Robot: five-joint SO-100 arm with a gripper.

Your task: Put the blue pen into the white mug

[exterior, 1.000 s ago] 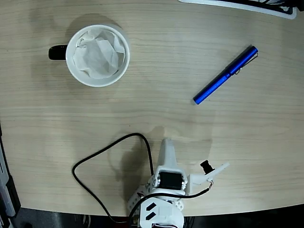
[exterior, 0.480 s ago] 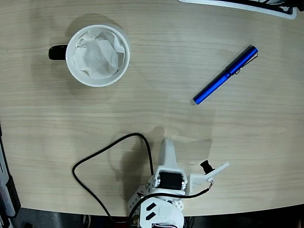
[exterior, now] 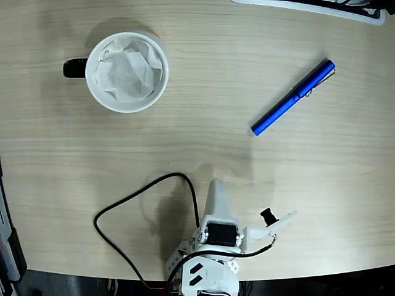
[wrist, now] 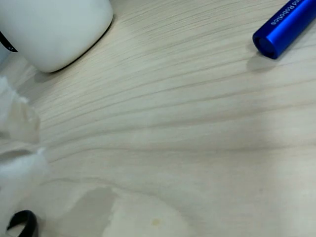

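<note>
Gripper [exterior: 213,191] shut on nothing. Pen [exterior: 293,97] far upper right, mug [exterior: 126,71] far upper left; pen's white lettering seen by wrist only.

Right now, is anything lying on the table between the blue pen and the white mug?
Nothing visible. In the fixed view, only bare wood lies between the blue pen at right and the white mug at upper left. The black cable loops nearer the arm, below that line.

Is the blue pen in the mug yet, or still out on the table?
Out. The blue pen lies flat on the table, well to the right of the white mug in the fixed view; only crumpled paper sits inside the mug.
</note>
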